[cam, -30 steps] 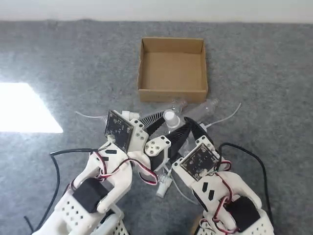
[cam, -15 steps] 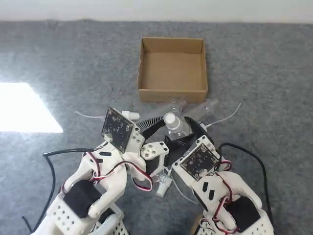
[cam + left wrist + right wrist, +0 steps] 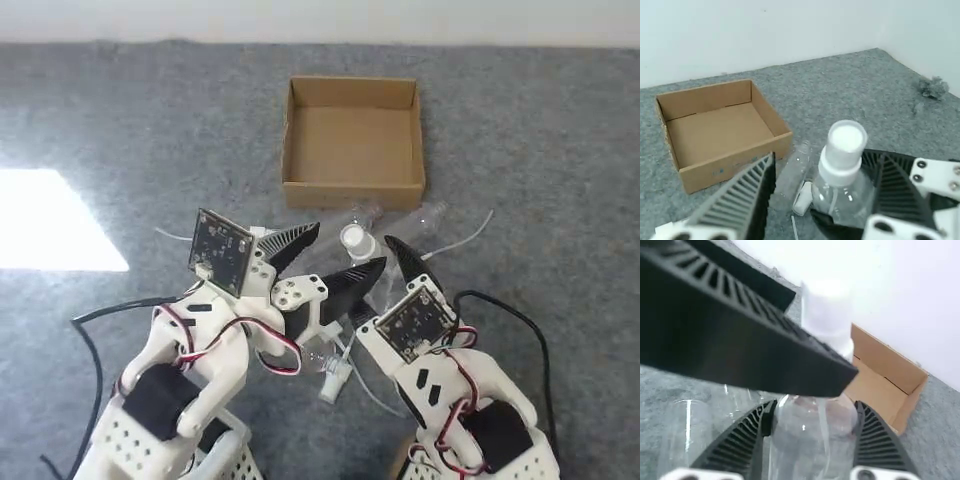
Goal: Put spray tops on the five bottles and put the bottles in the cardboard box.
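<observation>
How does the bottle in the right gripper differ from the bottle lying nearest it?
The held bottle stands upright in the right gripper; the lying bottle rests on its side on the carpet. The held bottle wears a white top; the lying bottle's neck is bare. Both are clear plastic, outside the cardboard box.

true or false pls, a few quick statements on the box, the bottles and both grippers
1. The cardboard box is empty. True.
2. The right gripper is open with nothing in it. False: it is shut on an upright bottle.
3. That bottle carries a white spray top. True.
4. The left gripper is clamped on the box wall. False: it is open, beside the bottle's top.
5. Every bottle lies in the box. False: two other bottles lie outside it, by its front wall.
</observation>
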`<state>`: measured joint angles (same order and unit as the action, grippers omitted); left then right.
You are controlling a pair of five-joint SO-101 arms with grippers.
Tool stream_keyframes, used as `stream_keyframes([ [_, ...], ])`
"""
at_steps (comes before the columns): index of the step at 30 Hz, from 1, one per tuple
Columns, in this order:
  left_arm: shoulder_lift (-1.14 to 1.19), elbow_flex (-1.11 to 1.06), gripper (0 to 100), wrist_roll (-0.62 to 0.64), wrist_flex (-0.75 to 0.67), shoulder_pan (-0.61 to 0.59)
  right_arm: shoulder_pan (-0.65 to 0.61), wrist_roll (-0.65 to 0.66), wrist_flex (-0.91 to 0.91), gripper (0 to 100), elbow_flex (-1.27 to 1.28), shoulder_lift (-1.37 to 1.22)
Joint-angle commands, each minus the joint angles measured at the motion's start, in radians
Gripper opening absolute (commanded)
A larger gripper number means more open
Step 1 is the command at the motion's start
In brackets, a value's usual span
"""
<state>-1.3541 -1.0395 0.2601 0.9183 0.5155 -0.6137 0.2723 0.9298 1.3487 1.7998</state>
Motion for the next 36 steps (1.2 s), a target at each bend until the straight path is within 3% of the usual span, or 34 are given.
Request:
stream_keyframes([
  [1, 0.005, 0.091, 30, -0.008, 0.038, -0.005, 0.071, -0.049, -0.024, 14.1, -0.072, 0.018],
  [12, 0.005, 0.265, 29, -0.069, 0.19, -0.043, 0.142, -0.115, -0.148, 8.7, 0.005, 0.018],
  [24, 0.005, 0.226, 29, -0.115, 0.226, -0.446, 0.143, -0.112, -0.148, 8.7, 0.008, 0.018],
  [30, 0.005, 0.157, 29, -0.115, 0.224, -0.554, 0.143, -0.114, -0.148, 8.7, 0.009, 0.018],
  [36, 0.005, 0.087, 29, -0.11, 0.21, -0.575, 0.143, -0.115, -0.145, 8.6, 0.009, 0.016],
])
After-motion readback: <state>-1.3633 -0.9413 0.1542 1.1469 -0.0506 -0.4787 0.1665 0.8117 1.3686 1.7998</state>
